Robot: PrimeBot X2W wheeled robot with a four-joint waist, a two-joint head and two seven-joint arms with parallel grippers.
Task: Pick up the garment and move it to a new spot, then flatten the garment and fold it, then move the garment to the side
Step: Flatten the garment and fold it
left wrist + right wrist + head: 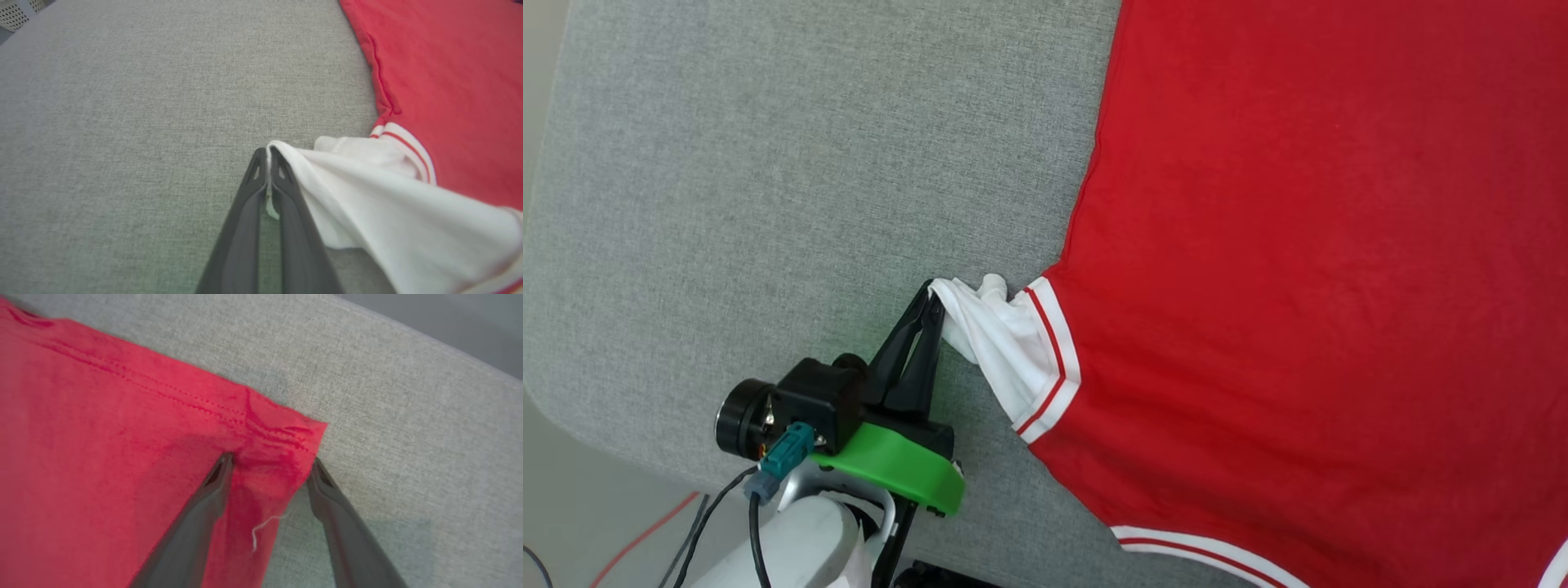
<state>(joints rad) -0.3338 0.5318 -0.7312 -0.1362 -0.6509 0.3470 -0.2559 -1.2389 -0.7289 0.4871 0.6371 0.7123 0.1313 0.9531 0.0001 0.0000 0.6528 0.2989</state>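
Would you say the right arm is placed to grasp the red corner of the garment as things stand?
Probably yes. The right pincer stands open astride a red corner of the garment, one finger over the cloth, the other over the grey surface beside its edge, and the cloth of the corner lies between them.

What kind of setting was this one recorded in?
Likely an indoor robot test area: a grey fabric-covered table with a rounded corner, loose black and red cables on the floor, and a white perforated bin.
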